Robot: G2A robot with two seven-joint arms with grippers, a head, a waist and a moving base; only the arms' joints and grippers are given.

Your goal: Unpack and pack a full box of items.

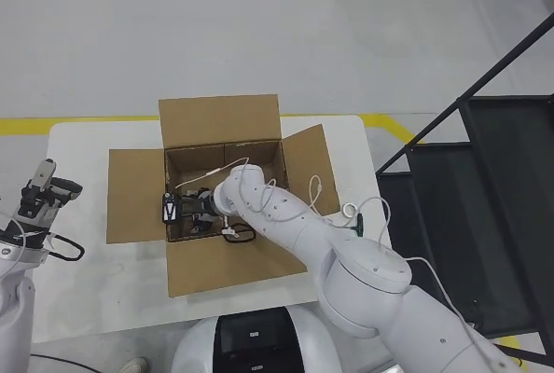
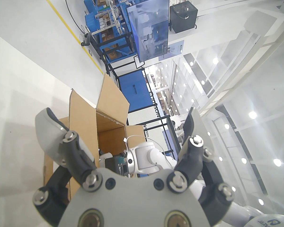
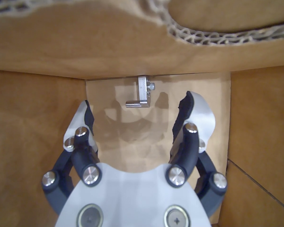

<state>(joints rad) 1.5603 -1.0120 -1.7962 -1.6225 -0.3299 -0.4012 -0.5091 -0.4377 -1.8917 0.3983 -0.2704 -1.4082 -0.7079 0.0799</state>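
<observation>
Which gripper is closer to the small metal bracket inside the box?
Right. The right gripper is inside the cardboard box, open, with the metal bracket just ahead; the left gripper is outside the box.

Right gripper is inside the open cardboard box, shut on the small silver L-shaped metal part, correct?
No: the right gripper is open. The small silver L-shaped metal part lies untouched on the floor of the brown cardboard box, as the right wrist view shows.
</observation>
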